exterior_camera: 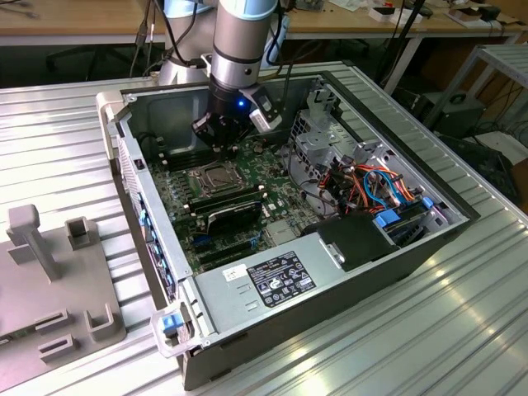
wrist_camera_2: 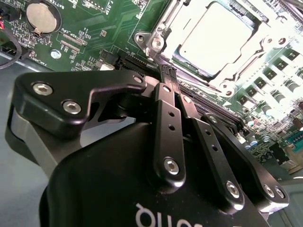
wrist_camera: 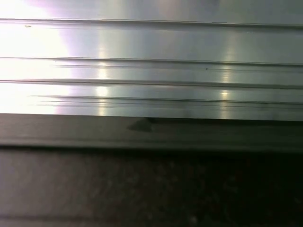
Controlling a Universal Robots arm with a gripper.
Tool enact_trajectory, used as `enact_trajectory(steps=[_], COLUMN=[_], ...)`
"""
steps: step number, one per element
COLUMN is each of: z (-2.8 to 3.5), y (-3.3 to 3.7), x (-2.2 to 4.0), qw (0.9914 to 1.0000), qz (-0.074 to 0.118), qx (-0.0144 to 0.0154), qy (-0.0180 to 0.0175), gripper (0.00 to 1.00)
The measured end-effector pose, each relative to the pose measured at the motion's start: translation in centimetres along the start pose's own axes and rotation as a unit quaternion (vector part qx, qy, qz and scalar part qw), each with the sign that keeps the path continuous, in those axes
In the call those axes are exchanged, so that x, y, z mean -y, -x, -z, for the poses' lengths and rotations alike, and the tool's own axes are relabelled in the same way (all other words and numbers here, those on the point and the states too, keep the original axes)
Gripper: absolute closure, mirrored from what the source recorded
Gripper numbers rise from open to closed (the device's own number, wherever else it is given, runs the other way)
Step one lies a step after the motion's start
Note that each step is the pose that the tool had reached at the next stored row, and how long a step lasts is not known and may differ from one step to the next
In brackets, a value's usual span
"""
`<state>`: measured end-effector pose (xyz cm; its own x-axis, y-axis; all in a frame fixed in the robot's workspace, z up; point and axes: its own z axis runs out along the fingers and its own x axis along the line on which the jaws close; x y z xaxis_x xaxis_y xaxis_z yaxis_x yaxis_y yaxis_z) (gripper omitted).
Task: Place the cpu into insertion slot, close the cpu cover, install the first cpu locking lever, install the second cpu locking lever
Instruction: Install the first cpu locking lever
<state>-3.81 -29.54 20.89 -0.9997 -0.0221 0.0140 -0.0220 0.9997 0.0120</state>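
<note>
- The pincer point(wrist_camera_2: 169, 72) fills the near part of the second wrist view: black linkage arms run up to two fingertips pressed together with nothing between them.
- Just past those tips lies the cpu point(wrist_camera_2: 215, 38), its pale metal top seated flat in the insertion slot point(wrist_camera_2: 156, 43).
- The cpu cover point(wrist_camera_2: 236, 59) lies down around the chip, framing it.
- In the exterior view the pincer point(exterior_camera: 221, 139) hangs inside the open computer case point(exterior_camera: 330, 264), just above the green motherboard point(exterior_camera: 177, 198) and beside the insertion slot point(exterior_camera: 213, 178).
- The case sits on the ribbed metal table point(exterior_camera: 462, 330); a grey fixture point(exterior_camera: 49, 280) stands near the table's edge at the exterior view's left.
</note>
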Motion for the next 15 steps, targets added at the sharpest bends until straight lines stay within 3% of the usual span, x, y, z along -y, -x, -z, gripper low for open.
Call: enact_trajectory(steps=[15], z=[-0.52], y=[0.0], x=[0.23], qw=[1.0], qz=[0.0], qx=[-0.0001], qy=[-0.0002], gripper=[0.89])
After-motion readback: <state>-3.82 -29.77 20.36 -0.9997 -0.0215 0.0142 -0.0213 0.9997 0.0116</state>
